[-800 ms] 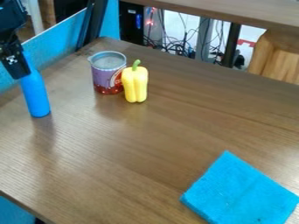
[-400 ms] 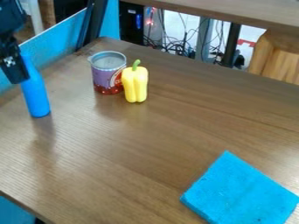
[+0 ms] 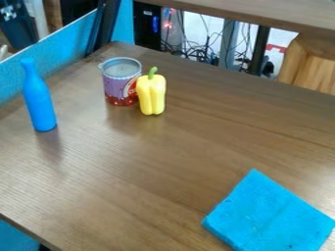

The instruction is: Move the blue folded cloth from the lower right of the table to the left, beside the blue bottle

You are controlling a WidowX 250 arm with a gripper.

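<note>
A black gripper hangs at 11 o'clock in the camera view, near the top left corner, above a blue bottle that stands upright on a brown wooden table. From the gripper, the bottle lies at about 6 o'clock, a touch toward 5, with a visible gap between the gripper and the bottle's neck. The bottle's long axis runs up and down, its neck pointing just short of 12 o'clock and its base resting on the tabletop. Whether the gripper is apart or together cannot be told from this angle, nor can its exact depth relative to the bottle; the bottle stands outside its grasp. The lone arm is nearer to the bottle than to anything else on the table.

Between 2 and 3 o'clock from the bottle stands an open metal can, upright, with a yellow pepper just beside it at 4 o'clock, stem up; whether the two touch is unclear. Well apart, at 4 o'clock from the bottle, a blue cloth lies flat. A blue panel lines the table's far left edge.
</note>
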